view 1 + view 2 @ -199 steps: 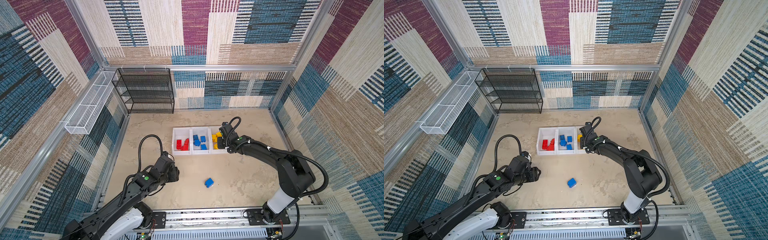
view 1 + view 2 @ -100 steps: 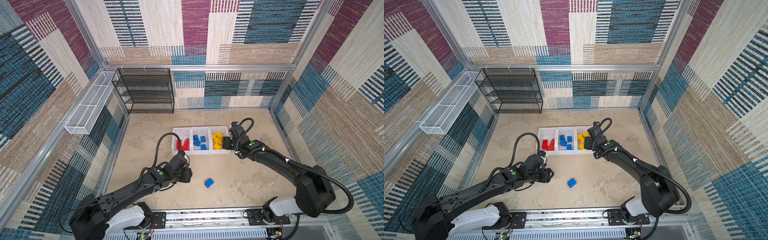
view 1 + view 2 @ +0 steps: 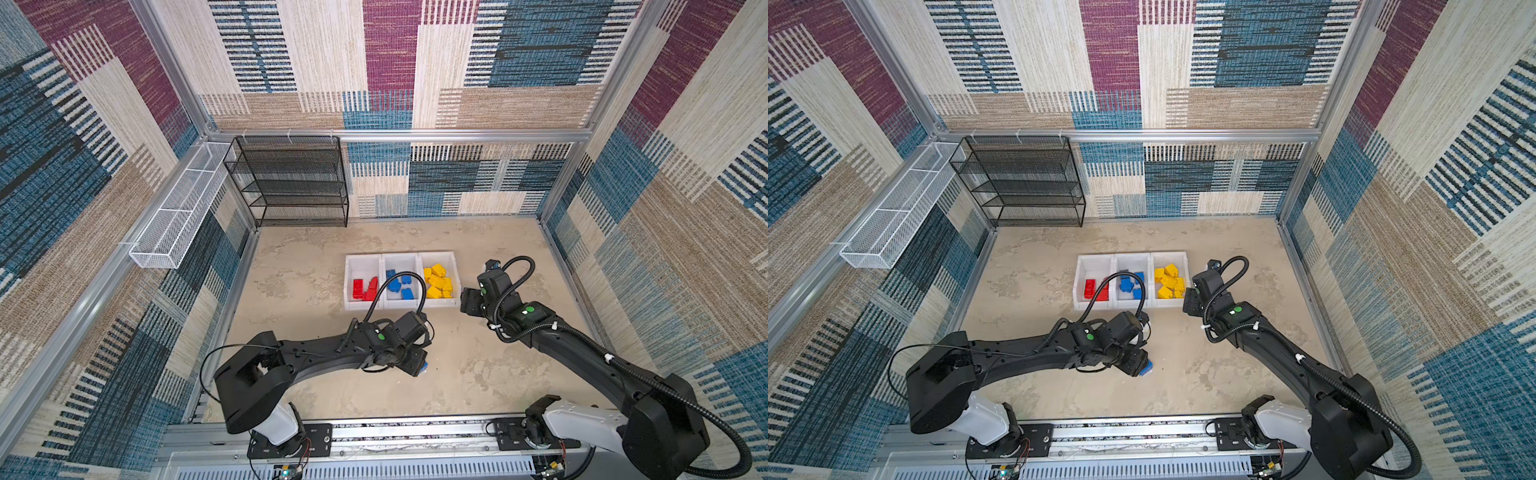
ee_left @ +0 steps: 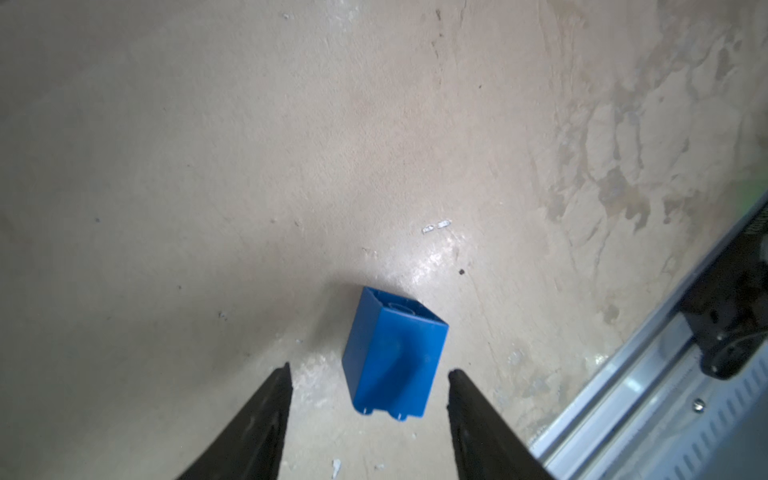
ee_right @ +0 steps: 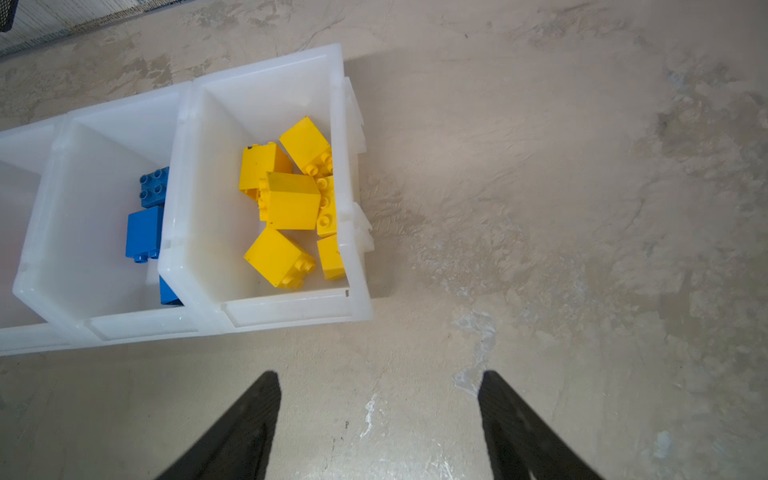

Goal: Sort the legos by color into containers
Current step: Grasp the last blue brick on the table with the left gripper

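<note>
Low over the table [image 4: 208, 166], the left gripper [image 4: 370, 369] holds its jaws apart around the lone loose blue brick [image 4: 395, 353], poised to grasp it, while the right gripper [image 5: 380, 374], spread and empty, hangs clear beside the yellow bin [image 5: 266, 307].

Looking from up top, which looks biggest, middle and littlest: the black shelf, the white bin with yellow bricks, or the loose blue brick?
In a top view, largest to smallest:
1. black shelf, by far the biggest.
2. white bin with yellow bricks.
3. loose blue brick, littlest; only a corner of it shows.
</note>
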Available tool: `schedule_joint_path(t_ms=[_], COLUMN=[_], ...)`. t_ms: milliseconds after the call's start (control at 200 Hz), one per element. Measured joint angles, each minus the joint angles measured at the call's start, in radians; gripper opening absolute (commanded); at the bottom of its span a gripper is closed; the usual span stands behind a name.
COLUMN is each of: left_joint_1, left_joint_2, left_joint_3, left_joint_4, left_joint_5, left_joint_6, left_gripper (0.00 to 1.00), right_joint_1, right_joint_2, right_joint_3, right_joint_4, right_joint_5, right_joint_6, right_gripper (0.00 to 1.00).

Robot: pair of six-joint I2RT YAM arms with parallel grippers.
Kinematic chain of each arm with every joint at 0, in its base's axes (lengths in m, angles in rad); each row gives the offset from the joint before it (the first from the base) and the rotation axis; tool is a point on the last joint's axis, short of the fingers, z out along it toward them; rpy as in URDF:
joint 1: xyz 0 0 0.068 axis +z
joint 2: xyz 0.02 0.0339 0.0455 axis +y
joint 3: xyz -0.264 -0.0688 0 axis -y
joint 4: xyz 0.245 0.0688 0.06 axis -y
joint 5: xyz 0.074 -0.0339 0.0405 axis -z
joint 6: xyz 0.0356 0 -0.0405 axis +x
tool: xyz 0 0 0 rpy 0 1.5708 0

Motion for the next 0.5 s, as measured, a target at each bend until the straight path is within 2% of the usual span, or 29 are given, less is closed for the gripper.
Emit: schedule_joint_path(t_ms=[155,501], left_joint_1=[-0.028,-0.036], left_joint_2=[0.068,0.131], left_joint_3=[0.039,0.06], left_joint_4=[-0.003,-0.011], left_joint_5=[0.001,-0.005], left_joint_6=[0.026,0.051], left_gripper=[0.59,0.37], right_joint_1=[-0.005,-0.006], right_joint_2=[-0.01,-0.028], right_joint_3=[-0.008,-0.029], right_joint_4=[-0.004,-0.009], right_joint_5=[0.0,0.0], right_joint_6=[0.003,0.003], right_gripper=[0.78,0.77])
